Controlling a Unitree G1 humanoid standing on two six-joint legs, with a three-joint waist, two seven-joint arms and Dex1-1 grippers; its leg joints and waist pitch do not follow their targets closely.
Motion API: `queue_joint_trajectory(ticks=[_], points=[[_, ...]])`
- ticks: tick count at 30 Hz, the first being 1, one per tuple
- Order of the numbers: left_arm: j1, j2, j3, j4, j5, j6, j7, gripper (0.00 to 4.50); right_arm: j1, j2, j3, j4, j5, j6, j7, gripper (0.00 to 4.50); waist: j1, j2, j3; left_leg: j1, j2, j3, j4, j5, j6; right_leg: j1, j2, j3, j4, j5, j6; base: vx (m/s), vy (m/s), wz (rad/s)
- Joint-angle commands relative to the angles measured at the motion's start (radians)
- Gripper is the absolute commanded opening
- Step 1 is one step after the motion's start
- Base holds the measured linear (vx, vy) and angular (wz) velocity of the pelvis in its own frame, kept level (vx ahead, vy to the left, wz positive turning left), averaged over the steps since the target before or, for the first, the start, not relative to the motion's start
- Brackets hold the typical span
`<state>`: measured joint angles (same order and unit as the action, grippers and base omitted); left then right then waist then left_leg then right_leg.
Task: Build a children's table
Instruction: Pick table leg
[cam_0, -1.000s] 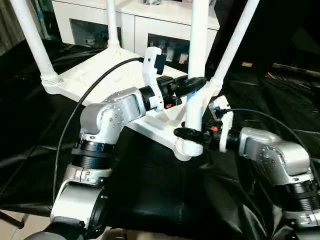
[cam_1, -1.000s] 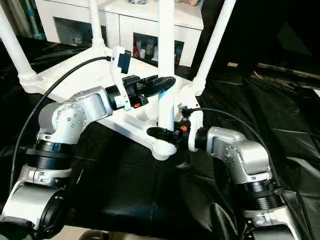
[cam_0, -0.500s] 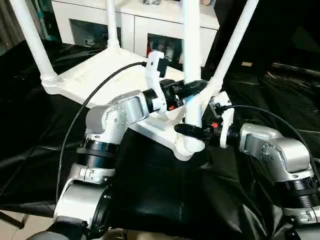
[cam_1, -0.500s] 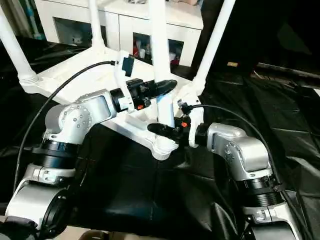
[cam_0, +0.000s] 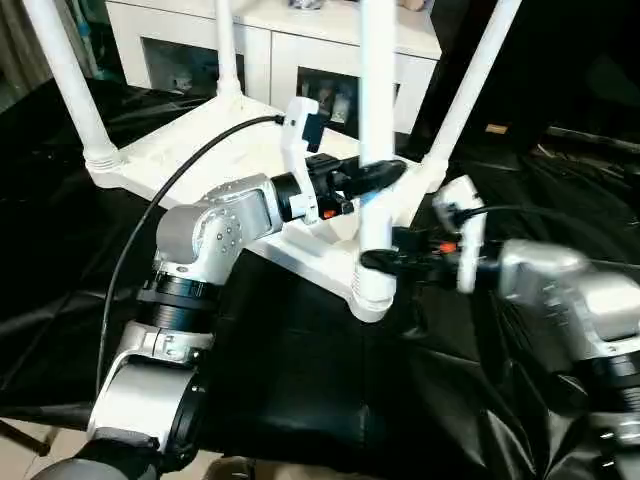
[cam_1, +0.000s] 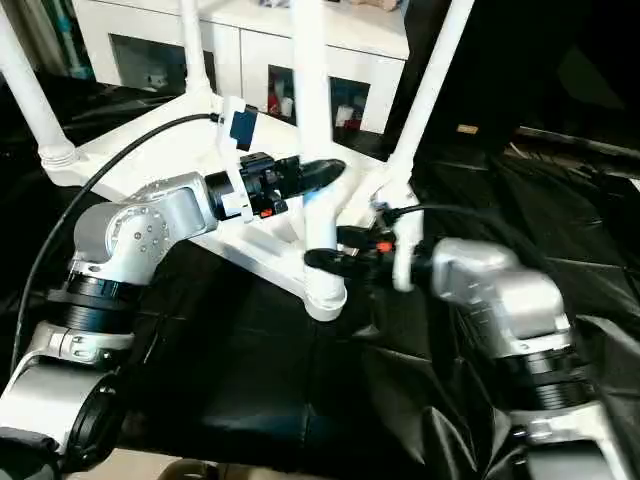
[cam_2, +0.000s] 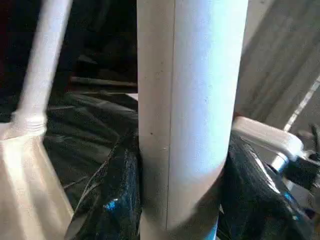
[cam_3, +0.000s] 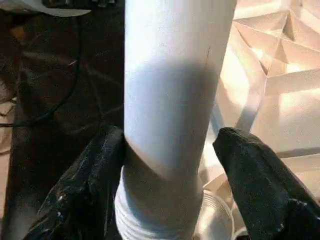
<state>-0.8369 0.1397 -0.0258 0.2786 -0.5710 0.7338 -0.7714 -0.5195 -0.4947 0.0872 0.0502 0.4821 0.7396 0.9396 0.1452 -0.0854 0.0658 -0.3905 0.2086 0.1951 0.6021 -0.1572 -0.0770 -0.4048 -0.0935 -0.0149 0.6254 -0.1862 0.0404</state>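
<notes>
Small white plastic children's table upside down on black-covered work table. Near long tapered white tube leg upright in corner socket. My left gripper clamps leg mid-shaft; right gripper spread around base, one finger clear. Hold leg plumb, regrip low, twist until seated.

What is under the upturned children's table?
The children's table lies top-down on black sheeting, legs up. Whatever that sheeting covers, and the tabletop's face, cannot be seen.

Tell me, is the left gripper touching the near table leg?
Touching. The left wrist view shows the left gripper with both black fingers pressed against the near leg.
</notes>
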Motion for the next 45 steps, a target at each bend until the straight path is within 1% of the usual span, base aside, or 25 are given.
queue_joint_trajectory(ticks=[1, 3, 4, 5, 7, 9, 11, 14, 15, 16, 17, 18, 19, 21, 26, 27, 28, 29, 30, 31, 33, 34, 36, 40, 45], points=[[-0.028, -0.006, -0.019, -0.032, -0.005, -0.003, -0.028, 1.83, -0.018, -0.012, -0.003, 0.001, 0.007, 0.005, 0.009, 3.14, 0.001, 0.004, -0.078, 0.025, 0.009, -0.005, -0.07, -0.185, -0.026, 0.045, -0.03, 0.011, -0.063, -0.1, -0.213, 0.0, 0.0, 0.0], [-0.031, -0.004, -0.029, -0.038, -0.005, -0.004, -0.052, 1.83, -0.022, -0.007, 0.008, 0.009, 0.009, 0.007, 0.025, 3.14, 0.0, 0.007, -0.079, 0.026, 0.01, -0.006, -0.07, -0.187, -0.027, 0.045, -0.03, 0.011, -0.062, -0.097, -0.217, 0.0, 0.0, 0.0], [-0.031, -0.005, -0.032, -0.039, -0.007, -0.002, -0.057, 1.83, -0.023, -0.004, 0.012, 0.009, 0.013, 0.012, 0.03, 3.14, 0.0, 0.006, -0.079, 0.026, 0.01, -0.006, -0.07, -0.189, -0.027, 0.045, -0.03, 0.011, -0.062, -0.097, -0.219, 0.0, 0.0, 0.0], [-0.031, -0.005, -0.036, -0.041, -0.008, -0.001, -0.065, 1.83, -0.023, -0.001, 0.017, 0.009, 0.019, 0.018, 0.036, 3.14, -0.001, 0.01, -0.08, 0.026, 0.01, -0.006, -0.07, -0.188, -0.028, 0.046, -0.029, 0.011, -0.061, -0.086, -0.223, 0.0, 0.0, 0.0], [-0.032, -0.003, -0.044, -0.041, -0.007, -0.004, -0.076, 1.83, -0.023, -0.002, 0.023, 0.008, 0.02, 0.021, 0.041, 3.14, -0.002, 0.009, -0.08, 0.027, 0.01, -0.006, -0.07, -0.185, -0.027, 0.046, -0.028, 0.011, -0.059, -0.076, -0.229, 0.0, 0.0, 0.0], [-0.034, 0.001, -0.054, -0.036, -0.005, -0.012, -0.1, 1.83, -0.024, 0.001, 0.027, 0.008, 0.022, 0.029, 0.049, 3.14, -0.002, 0.011, -0.08, 0.028, 0.009, -0.005, -0.069, -0.186, -0.024, 0.045, -0.028, 0.011, -0.06, -0.071, -0.234, 0.0, 0.0, 0.0], [-0.035, 0.003, -0.058, -0.03, -0.001, -0.016, -0.113, 1.83, -0.026, 0.004, 0.027, 0.01, 0.021, 0.035, 0.049, 2.86, -0.003, 0.013, -0.08, 0.029, 0.01, -0.005, -0.07, -0.193, -0.028, 0.045, -0.027, 0.011, -0.06, -0.074, -0.236, 0.0, 0.0, 0.0], [-0.036, 0.008, -0.066, -0.018, 0.011, -0.024, -0.132, 1.83, -0.03, 0.005, 0.02, 0.014, 0.024, 0.046, 0.052, 2.73, -0.003, 0.013, -0.08, 0.028, 0.01, -0.006, -0.071, -0.193, -0.03, 0.046, -0.027, 0.011, -0.059, -0.069, -0.236, 0.0, 0.0, 0.0], [-0.036, 0.011, -0.066, -0.016, 0.013, -0.026, -0.137, 1.83, -0.03, 0.005, 0.019, 0.014, 0.025, 0.047, 0.048, 2.49, -0.003, 0.013, -0.08, 0.029, 0.01, -0.005, -0.07, -0.196, -0.032, 0.046, -0.028, 0.011, -0.06, -0.073, -0.236, 0.0, 0.0, 0.0], [-0.036, 0.011, -0.066, -0.015, 0.014, -0.026, -0.138, 1.83, -0.03, 0.005, 0.019, 0.014, 0.025, 0.047, 0.048, 2.49, -0.003, 0.016, -0.08, 0.029, 0.01, -0.006, -0.071, -0.199, -0.035, 0.045, -0.027, 0.011, -0.059, -0.071, -0.236, 0.0, 0.0, 0.0], [-0.035, 0.013, -0.068, -0.015, 0.015, -0.026, -0.141, 1.83, -0.029, 0.005, 0.017, 0.012, 0.029, 0.049, 0.047, 2.43, -0.003, 0.015, -0.081, 0.029, 0.01, -0.006, -0.071, -0.2, -0.035, 0.046, -0.027, 0.011, -0.059, -0.069, -0.237, 0.0, 0.0, 0.0], [-0.035, 0.015, -0.071, -0.012, 0.018, -0.029, -0.146, 1.83, -0.025, 0.002, 0.014, 0.008, 0.033, 0.051, 0.048, 2.38, -0.003, 0.017, -0.08, 0.029, 0.01, -0.006, -0.071, -0.201, -0.035, 0.046, -0.027, 0.011, -0.06, -0.067, -0.238, 0.0, 0.0, 0.0], [-0.036, 0.017, -0.074, -0.01, 0.021, -0.031, -0.149, 1.83, -0.022, 0.0, 0.015, 0.005, 0.036, 0.053, 0.051, 2.29, -0.002, 0.019, -0.08, 0.029, 0.009, -0.007, -0.071, -0.204, -0.035, 0.046, -0.027, 0.011, -0.06, -0.069, -0.238, 0.0, 0.0, 0.0], [-0.037, 0.021, -0.077, -0.008, 0.024, -0.032, -0.155, 1.83, -0.018, -0.001, 0.016, 0.002, 0.038, 0.055, 0.055, 2.05, -0.002, 0.018, -0.08, 0.029, 0.009, -0.006, -0.071, -0.209, -0.036, 0.046, -0.028, 0.011, -0.061, -0.079, -0.237, 0.0, 0.0, 0.0], [-0.04, 0.027, -0.081, -0.012, 0.021, -0.028, -0.169, 1.83, -0.012, 0.004, 0.019, 0.0, 0.035, 0.052, 0.056, 1.91, -0.001, 0.022, -0.082, 0.028, 0.009, -0.007, -0.07, -0.194, -0.032, 0.047, -0.027, 0.011, -0.057, -0.052, -0.245, 0.0, 0.0, 0.0], [-0.04, 0.031, -0.084, -0.016, 0.02, -0.025, -0.178, 1.83, -0.01, 0.01, 0.021, 0.001, 0.023, 0.035, 0.046, 1.91, 0.0, 0.028, -0.082, 0.028, 0.009, -0.008, -0.07, -0.196, -0.034, 0.047, -0.028, 0.011, -0.056, -0.051, -0.246, 0.0, 0.0, 0.0], [-0.039, 0.033, -0.086, -0.018, 0.02, -0.023, -0.182, 1.83, -0.012, 0.019, 0.017, 0.006, 0.02, 0.028, 0.033, 1.91, -0.002, 0.028, -0.081, 0.029, 0.008, -0.007, -0.071, -0.206, -0.037, 0.045, -0.027, 0.01, -0.059, -0.06, -0.244, 0.0, 0.0, 0.0], [-0.039, 0.034, -0.086, -0.019, 0.022, -0.023, -0.186, 1.83, -0.013, 0.024, 0.014, 0.01, 0.02, 0.025, 0.024, 2.46, -0.002, 0.027, -0.081, 0.028, 0.008, -0.007, -0.071, -0.209, -0.037, 0.046, -0.027, 0.01, -0.058, -0.064, -0.244, 0.0, 0.0, 0.0], [-0.038, 0.039, -0.094, -0.018, 0.028, -0.027, -0.201, 1.83, -0.017, 0.024, 0.003, 0.015, 0.038, 0.043, 0.03, 2.46, -0.002, 0.029, -0.081, 0.029, 0.008, -0.008, -0.071, -0.212, -0.039, 0.047, -0.027, 0.01, -0.058, -0.07, -0.245, 0.0, 0.0, 0.0], [-0.038, 0.039, -0.094, -0.018, 0.028, -0.027, -0.201, 1.83, -0.017, 0.024, 0.003, 0.015, 0.038, 0.043, 0.03, 2.62, -0.002, 0.031, -0.081, 0.03, 0.008, -0.008, -0.072, -0.214, -0.038, 0.046, -0.027, 0.01, -0.059, -0.071, -0.245, 0.0, 0.0, 0.0], [-0.039, 0.043, -0.1, -0.01, 0.036, -0.035, -0.211, 1.83, -0.013, 0.011, -0.006, 0.004, 0.058, 0.06, 0.048, 2.69, -0.002, 0.027, -0.081, 0.028, 0.008, -0.007, -0.072, -0.211, -0.036, 0.047, -0.027, 0.011, -0.059, -0.069, -0.248, 0.0, 0.0, 0.0], [-0.039, 0.044, -0.101, -0.008, 0.038, -0.037, -0.213, 1.83, -0.011, 0.007, -0.007, -0.001, 0.061, 0.063, 0.052, 2.82, 0.0, 0.028, -0.082, 0.031, 0.009, -0.007, -0.071, -0.208, -0.033, 0.047, -0.027, 0.011, -0.058, -0.068, -0.247, 0.0, 0.0, 0.0], [-0.044, 0.047, -0.097, -0.003, 0.038, -0.039, -0.215, 1.83, -0.008, -0.004, -0.021, -0.013, 0.072, 0.077, 0.052, 3.05, 0.001, 0.03, -0.081, 0.03, 0.009, -0.006, -0.071, -0.203, -0.032, 0.047, -0.026, 0.011, -0.057, -0.059, -0.248, 0.0, 0.0, 0.0], [-0.047, 0.048, -0.095, 0.001, 0.037, -0.043, -0.219, 1.83, 0.003, -0.022, -0.036, -0.024, 0.093, 0.101, 0.074, 3.13, -0.001, 0.03, -0.081, 0.029, 0.009, -0.006, -0.071, -0.208, -0.031, 0.048, -0.028, 0.011, -0.059, -0.066, -0.249, 0.0, 0.0, 0.0], [-0.044, 0.04, -0.095, -0.005, 0.037, -0.045, -0.219, 1.83, 0.025, -0.032, -0.017, -0.033, 0.114, 0.124, 0.09, 3.14, 0.0, 0.031, -0.081, 0.029, 0.009, -0.007, -0.071, -0.212, -0.03, 0.048, -0.028, 0.011, -0.059, -0.066, -0.254, 0.0, 0.0, 0.0]])
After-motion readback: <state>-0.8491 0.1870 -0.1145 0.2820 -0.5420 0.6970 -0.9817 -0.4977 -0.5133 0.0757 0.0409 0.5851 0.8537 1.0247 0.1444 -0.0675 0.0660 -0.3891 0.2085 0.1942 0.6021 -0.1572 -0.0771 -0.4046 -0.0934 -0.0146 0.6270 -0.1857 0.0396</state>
